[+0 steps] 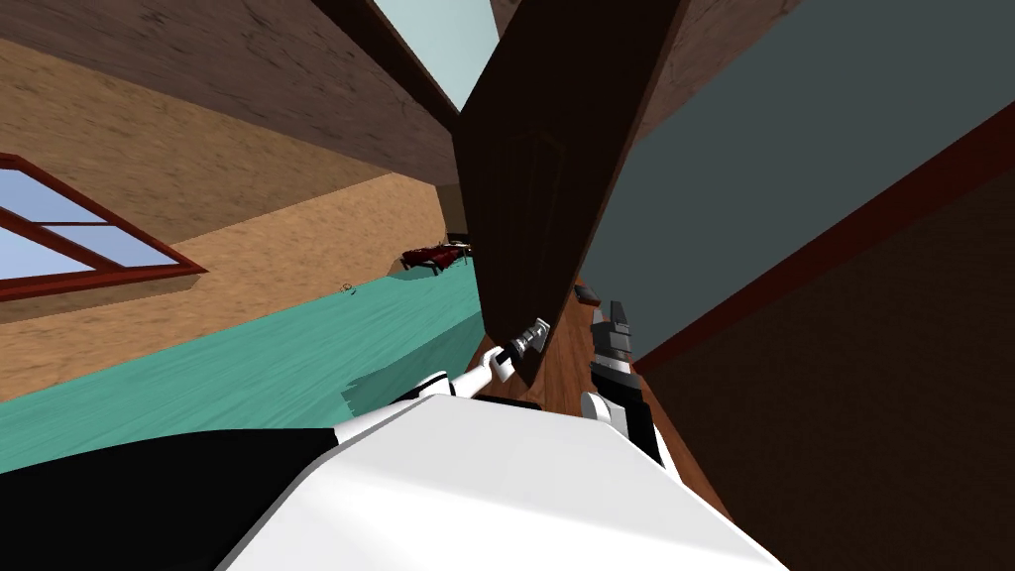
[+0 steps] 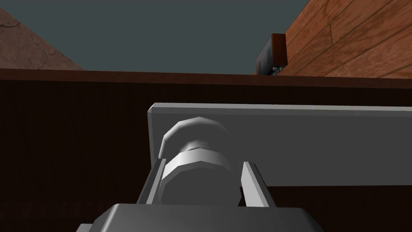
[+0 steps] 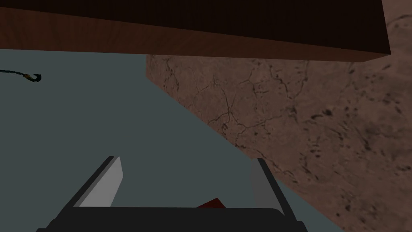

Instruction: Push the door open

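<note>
1. Door (image 1: 525,198): dark brown leaf, straight ahead of you, standing ajar and seen nearly edge-on. A teal floor (image 1: 248,367) lies to its left and a grey wall (image 1: 753,169) to its right.

2. Handle plate (image 2: 301,145): a grey slab mounted flat on the door face.

3. Door knob (image 2: 197,133): grey and round, projecting from one end of the plate.

4. Left gripper (image 2: 205,162): fingers drawn in on the knob's sides, clamped on it.

5. Right gripper (image 3: 187,159): fingers apart and empty, hanging just right of the door edge and aimed at the grey wall.

6. Small dark box (image 2: 271,56): sits on the wooden floor (image 2: 354,36) beyond the door's edge. You cannot tell what it holds, and no other container is listed.

Step in hand: the grasp looks complete and the swing is part done. For the next move, push through the knob along the door's arc. Let your wrist follow the hinge so the fingers do not slip off the knob.
</note>
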